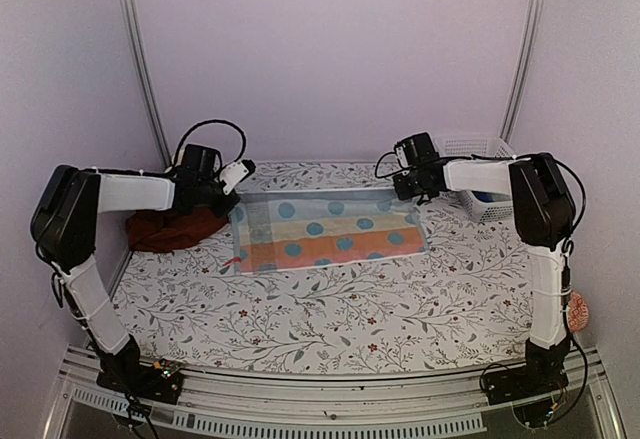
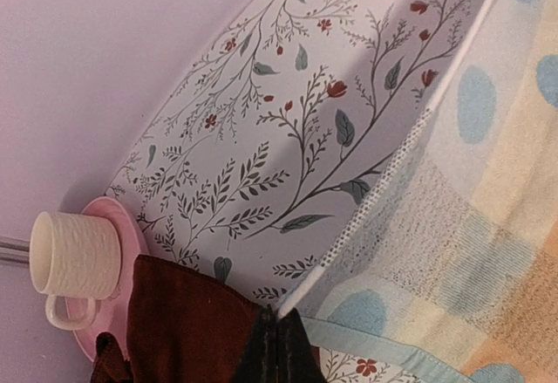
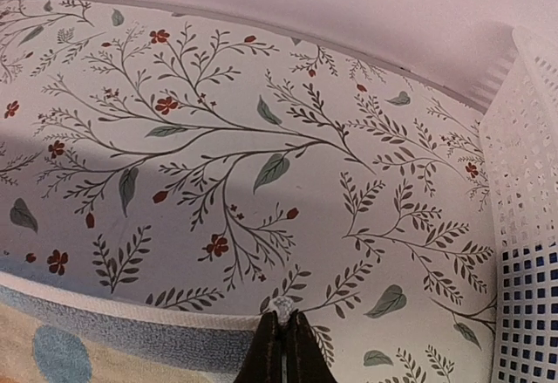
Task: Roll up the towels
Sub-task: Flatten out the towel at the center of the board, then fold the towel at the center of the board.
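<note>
The light-blue towel with teal dots and orange-pink stripes lies spread across the middle back of the table. My left gripper is shut on its far left corner; in the left wrist view the gripper pinches the towel's white edge. My right gripper is shut on the far right corner, which shows in the right wrist view, where the gripper pinches the towel. The dark maroon towel lies bunched at the left, under my left arm; it also shows in the left wrist view.
A white lattice basket stands at the back right, close to my right gripper, and shows in the right wrist view. A cream mug on a pink saucer sits by the wall near the maroon towel.
</note>
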### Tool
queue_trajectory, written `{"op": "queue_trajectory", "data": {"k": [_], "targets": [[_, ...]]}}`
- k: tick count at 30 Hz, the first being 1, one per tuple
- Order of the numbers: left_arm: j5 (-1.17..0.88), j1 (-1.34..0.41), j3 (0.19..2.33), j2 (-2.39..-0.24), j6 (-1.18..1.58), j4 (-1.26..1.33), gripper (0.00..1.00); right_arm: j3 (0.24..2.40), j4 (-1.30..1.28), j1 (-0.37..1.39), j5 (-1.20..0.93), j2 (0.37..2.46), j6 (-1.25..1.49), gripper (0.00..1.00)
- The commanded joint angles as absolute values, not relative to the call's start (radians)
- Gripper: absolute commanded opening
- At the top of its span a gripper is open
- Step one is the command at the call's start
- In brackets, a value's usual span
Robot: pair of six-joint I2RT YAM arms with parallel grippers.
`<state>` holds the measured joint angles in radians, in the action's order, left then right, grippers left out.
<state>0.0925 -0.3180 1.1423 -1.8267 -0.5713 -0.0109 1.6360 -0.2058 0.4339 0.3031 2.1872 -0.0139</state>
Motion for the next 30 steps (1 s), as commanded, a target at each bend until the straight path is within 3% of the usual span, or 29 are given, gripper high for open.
{"op": "queue_trajectory", "data": {"k": [1,11,30], "targets": [[0.011,-0.319,1.047,-1.702,-0.606,0.012,0.0,1.541,-0.14,0.419,0.219,2.055,-0.005,0.04],[-0.135,-0.328,0.895,-1.559,-0.663,-0.074,0.0,1.381,-0.123,0.46,0.136,1.959,-0.009,0.04],[-0.267,-0.333,0.81,-1.44,-0.676,-0.21,0.0,1.191,-0.14,0.497,0.25,1.771,0.053,0.03]]}}
